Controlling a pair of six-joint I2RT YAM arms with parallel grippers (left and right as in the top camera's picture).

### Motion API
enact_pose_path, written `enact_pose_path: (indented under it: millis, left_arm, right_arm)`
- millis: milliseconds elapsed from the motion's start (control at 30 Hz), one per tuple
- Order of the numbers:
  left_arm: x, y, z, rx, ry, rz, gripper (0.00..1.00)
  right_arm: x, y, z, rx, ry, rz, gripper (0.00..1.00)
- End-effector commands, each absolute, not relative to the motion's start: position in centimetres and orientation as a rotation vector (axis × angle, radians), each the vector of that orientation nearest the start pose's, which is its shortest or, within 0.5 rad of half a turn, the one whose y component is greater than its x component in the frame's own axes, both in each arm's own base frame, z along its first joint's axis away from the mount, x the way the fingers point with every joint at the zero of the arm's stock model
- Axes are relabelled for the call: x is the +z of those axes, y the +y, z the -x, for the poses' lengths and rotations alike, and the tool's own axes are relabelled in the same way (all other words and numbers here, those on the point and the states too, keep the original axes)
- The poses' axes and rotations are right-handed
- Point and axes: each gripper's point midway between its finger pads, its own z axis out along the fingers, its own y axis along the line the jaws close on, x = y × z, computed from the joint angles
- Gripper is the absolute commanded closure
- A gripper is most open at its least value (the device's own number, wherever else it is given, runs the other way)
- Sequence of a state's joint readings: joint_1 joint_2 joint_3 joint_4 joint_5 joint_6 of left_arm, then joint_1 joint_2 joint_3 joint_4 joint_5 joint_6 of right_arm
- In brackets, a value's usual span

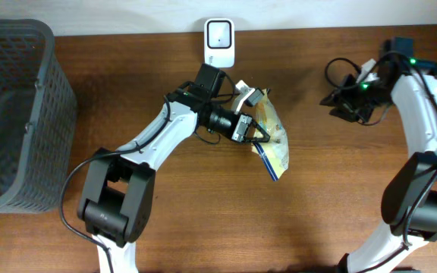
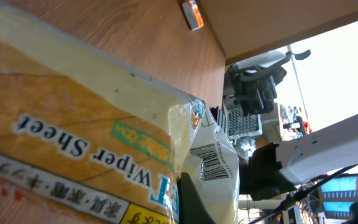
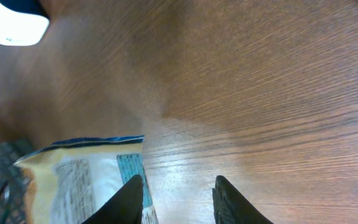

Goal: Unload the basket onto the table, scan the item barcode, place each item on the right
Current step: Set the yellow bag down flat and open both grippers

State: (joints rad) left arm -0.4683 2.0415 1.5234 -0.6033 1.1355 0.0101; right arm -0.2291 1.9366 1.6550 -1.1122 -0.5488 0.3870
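My left gripper [image 1: 258, 138] is shut on a yellow wiper-sheet packet [image 1: 274, 141] and holds it well above the table, below and right of the white scanner [image 1: 219, 42]. In the left wrist view the packet [image 2: 73, 130] fills the lower left of the frame. Its barcode [image 2: 211, 159] shows on the white flap beside my dark finger [image 2: 191, 200]. My right gripper [image 1: 338, 102] sits at the back right, apart from the packet. Its fingers [image 3: 135, 193] stand open over bare wood, with the packet's corner [image 3: 86, 177] to their left and the scanner [image 3: 14, 25] farther off.
A tall grey mesh basket [image 1: 14, 114] stands at the table's left edge. The table's back edge runs just behind the scanner. Cables loop near the right arm's wrist [image 1: 340, 72].
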Motion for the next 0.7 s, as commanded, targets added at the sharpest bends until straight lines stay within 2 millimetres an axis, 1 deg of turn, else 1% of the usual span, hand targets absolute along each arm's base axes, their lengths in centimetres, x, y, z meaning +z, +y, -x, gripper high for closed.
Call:
enact_pose_path:
  millis: [0, 33, 67, 100, 167, 200, 267, 300, 333, 400, 433, 467, 500, 533, 567, 600, 633, 667]
  left_arm:
    - [11.5, -33.7, -32.7, -1.694, 2.36, -0.954, 1.0]
    - [10.2, -33.5, -32.8, -1.654, 2.416, -0.936, 1.0]
    - [8.5, -32.9, -33.0, -1.568, 2.497, -0.916, 1.0]
    - [6.3, -31.7, -33.5, -1.404, 2.614, -0.889, 1.0]
    - [3.5, -28.9, -34.5, -1.091, 2.79, -0.817, 1.0]
    - [2.7, -27.8, -34.9, -0.982, 2.839, -0.785, 1.0]
    - [1.7, -26.0, -35.8, -0.827, 2.888, -0.738, 1.0]
    - [1.1, -24.8, -36.4, -0.726, 2.925, -0.68, 1.0]
    - [0.9, -24.1, -36.7, -0.674, 2.95, -0.626, 1.0]
    - [0.8, -23.4, -37.0, -0.643, 2.962, -0.599, 0.99]
    - [0.8, -22.9, -37.3, -0.613, 2.967, -0.589, 0.88]
    - [0.9, -22.4, -37.5, -0.569, 2.976, -0.58, 0.82]
    - [1.1, -21.9, -37.7, -0.525, 2.985, -0.576, 0.79]
    - [1.5, -21.1, -38.0, -0.441, 3.001, -0.571, 0.7]
    - [1.9, -20.5, -38.3, -0.382, 3.009, -0.568, 0.56]
    - [2.5, -20.1, -38.5, -0.327, 3.017, -0.567, 0.45]
    - [3.7, -19.5, -39.0, -0.26, 3.018, -0.563, 0.31]
    - [5.0, -19.1, -39.6, -0.212, 3.016, -0.529, 0.01]
  right_arm:
    - [14.5, 0.4, -41.5, 0.93, 2.764, -0.661, 0.64]
    - [14.5, 0.5, -41.4, 0.929, 2.77, -0.645, 0.64]
    - [14.5, 0.6, -41.2, 0.928, 2.777, -0.626, 0.64]
    - [14.4, 0.7, -41.1, 0.922, 2.785, -0.621, 0.64]
    - [14.4, 0.8, -41.1, 0.924, 2.788, -0.617, 0.64]
    - [14.4, 1.0, -41.1, 0.922, 2.79, -0.613, 0.64]
    - [14.4, 1.2, -41.1, 0.92, 2.794, -0.603, 0.64]
    - [14.4, 1.5, -41.1, 0.919, 2.798, -0.594, 0.64]
    - [14.4, 1.8, -41.1, 0.917, 2.802, -0.575, 0.64]
    - [14.4, 2.6, -41.3, 0.916, 2.805, -0.522, 0.64]
    - [14.4, 3.3, -41.4, 0.916, 2.805, -0.491, 0.64]
    - [14.5, 3.9, -41.6, 0.917, 2.805, -0.466, 0.64]
    - [14.5, 4.5, -41.8, 0.91, 2.804, -0.436, 0.64]
    - [14.4, 5.0, -41.9, 0.888, 2.809, -0.407, 0.63]
    - [14.3, 5.4, -42.0, 0.87, 2.812, -0.386, 0.6]
    - [14.2, 5.9, -42.2, 0.845, 2.816, -0.36, 0.58]
    - [14.2, 6.5, -42.4, 0.841, 2.812, -0.332, 0.57]
    - [14.3, 7.2, -42.6, 0.841, 2.804, -0.321, 0.57]
